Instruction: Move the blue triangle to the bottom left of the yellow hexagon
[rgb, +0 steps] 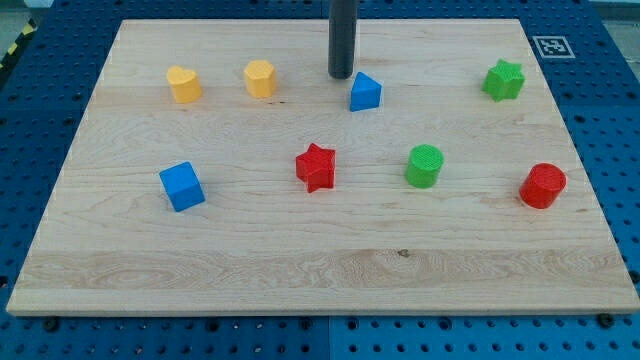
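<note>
Resting on wooden board (300, 250), blue pegboard table (40, 100)

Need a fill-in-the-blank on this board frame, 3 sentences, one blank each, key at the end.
1. My tip sits just to the view's ____ of the blue triangle block.
2. The yellow hexagon block lies between the blue triangle block and the yellow ____ block.
3. The green cylinder block stands between the red star block and the red ____ block.

Missing words: left; heart; cylinder
</note>
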